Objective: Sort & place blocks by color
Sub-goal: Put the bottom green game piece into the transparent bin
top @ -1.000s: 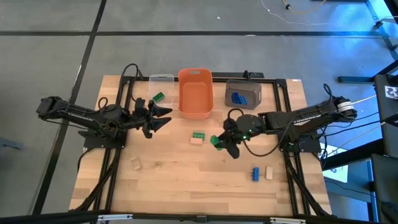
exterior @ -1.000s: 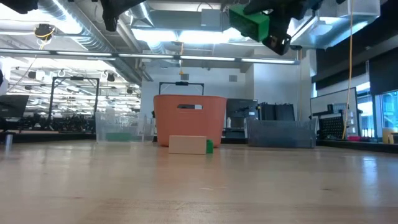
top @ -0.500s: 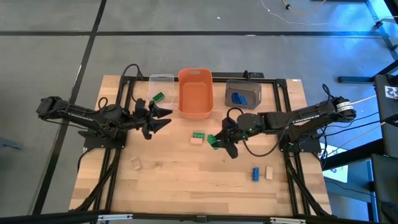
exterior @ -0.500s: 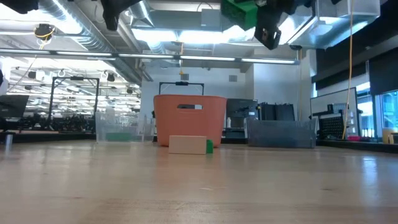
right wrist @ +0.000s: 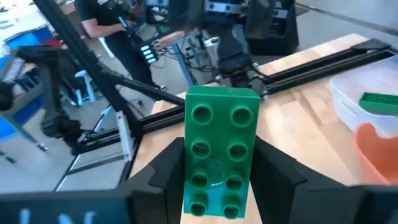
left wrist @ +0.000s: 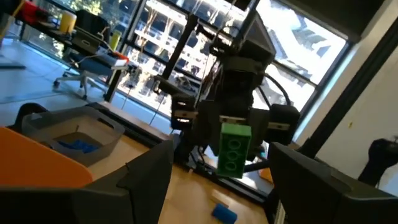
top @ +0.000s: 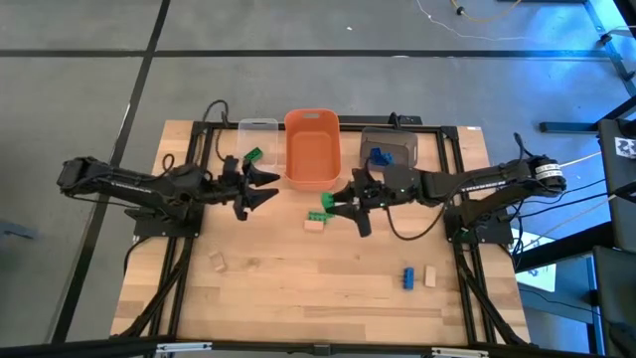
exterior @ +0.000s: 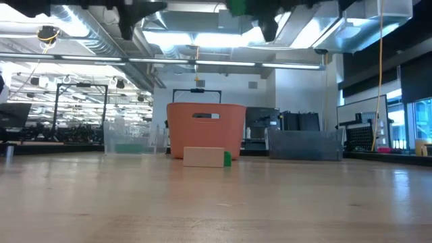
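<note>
My right gripper [top: 336,202] hangs above the table's middle, shut on a green studded block [top: 326,201], which also shows in the right wrist view [right wrist: 221,149]. Below it a green block [top: 318,214] and a beige block [top: 314,225] lie side by side on the wood. My left gripper [top: 266,187] stands open in the air just near of the clear bin [top: 257,132], nothing between its fingers [left wrist: 146,177]. More blocks lie loose: a beige one [top: 217,262] at near left, a blue one [top: 408,277] and a beige one [top: 430,275] at near right. My right gripper pinches the green block by its two long sides [right wrist: 186,177] between its two fingers [right wrist: 163,173]. The fingers come about level from the table's right and point across the upright block. Its studded face is turned toward the wrist, one end juts past the fingertips, and it hangs clear of the table.
Three bins stand in a row at the far edge: the clear one with a green block [top: 253,155] inside, an orange bin [top: 312,149], and a grey bin [top: 390,147] holding blue blocks [top: 380,155]. Black rails run along the table's left and right sides.
My right gripper has carried the green block up and toward the table's far left, from beside the green and beige pair to above it, and has tipped from slanting down to about level. The block has stayed in its hold.
</note>
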